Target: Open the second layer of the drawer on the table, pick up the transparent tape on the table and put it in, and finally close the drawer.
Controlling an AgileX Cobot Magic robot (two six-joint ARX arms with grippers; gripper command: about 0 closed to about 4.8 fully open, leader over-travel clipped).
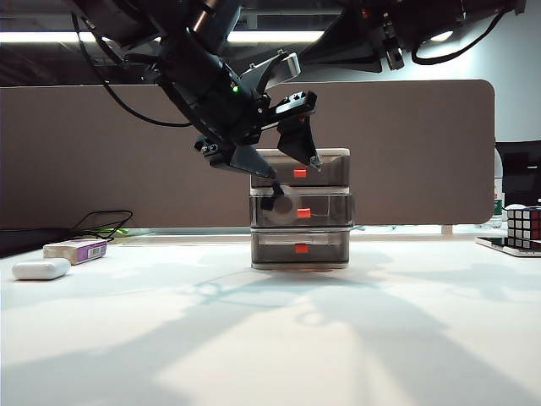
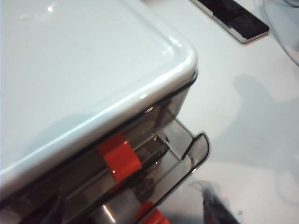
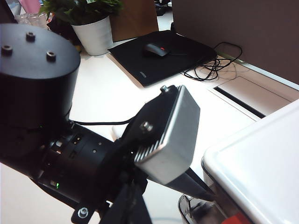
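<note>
The drawer [image 1: 300,207] stands mid-table, white-topped, with three smoky tiers and red-orange tabs. The second layer [image 1: 302,209] sits pulled out a little, and its rim [image 2: 200,142] juts past the top tier. Through its front a dark ring with a black clip shows, the transparent tape [image 1: 280,204]. My left gripper [image 1: 292,167] hangs open and empty in front of the top tier, just above the tape; two blurred fingers show in the left wrist view. The right arm [image 1: 380,34] is held high at the right. A blurred dark bar [image 3: 135,205], apparently a finger of my right gripper, does not show its state.
A white oval case [image 1: 40,269] and a purple-and-white box [image 1: 76,250] lie at the table's left, with cables [image 1: 106,224] behind them. A Rubik's cube [image 1: 524,224] stands on a flat black device [image 2: 231,18] at the right. The brown partition [image 1: 406,152] backs the table.
</note>
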